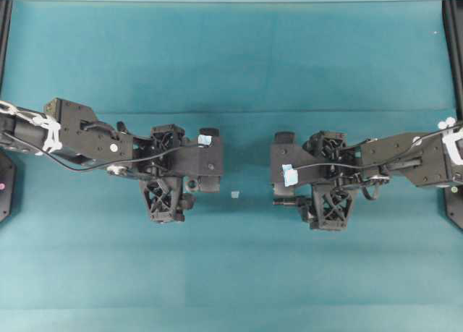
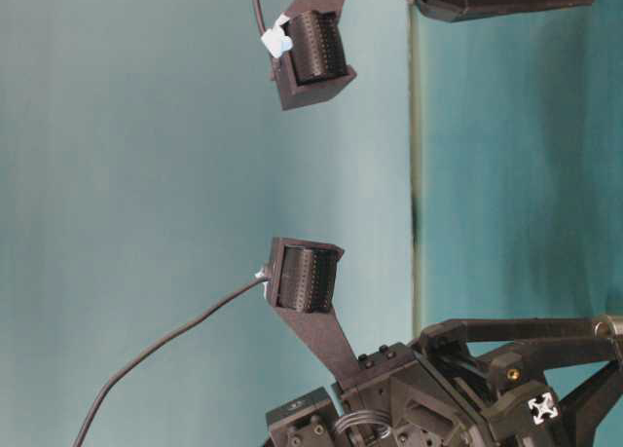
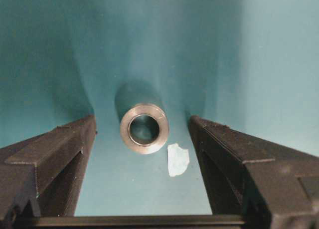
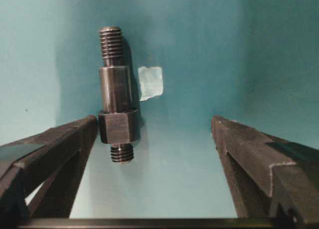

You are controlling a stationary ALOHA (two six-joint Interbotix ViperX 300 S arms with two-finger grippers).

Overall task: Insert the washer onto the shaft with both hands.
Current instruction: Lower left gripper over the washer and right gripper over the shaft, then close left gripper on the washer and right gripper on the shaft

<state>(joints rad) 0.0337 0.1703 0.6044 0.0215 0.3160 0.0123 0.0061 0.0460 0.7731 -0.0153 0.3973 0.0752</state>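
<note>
Nearest you in each wrist view are the black triangular fingers, and both pairs stand wide apart with nothing between the pads. Your left gripper straddles the small, thick grey-silver metal washer, which lies on the teal table surface with its dark bore facing the camera and a pale blue tape scrap just to its near right. Your right gripper hangs over the short dark-metal shaft with threaded ends and a hexagonal collar; it lies far to the left of the gap, close by the left finger, with another pale tape scrap just to its right. From overhead, the two arms face each other across the middle, each with its part showing beside the gripper. Expect both pieces to be rigid, light and smooth, so they could slip or roll under a glancing pinch. Take the washer across its outer wall, leaving the bore free, and take the shaft on the hex collar's flats, leaving a threaded end exposed for the washer
</note>
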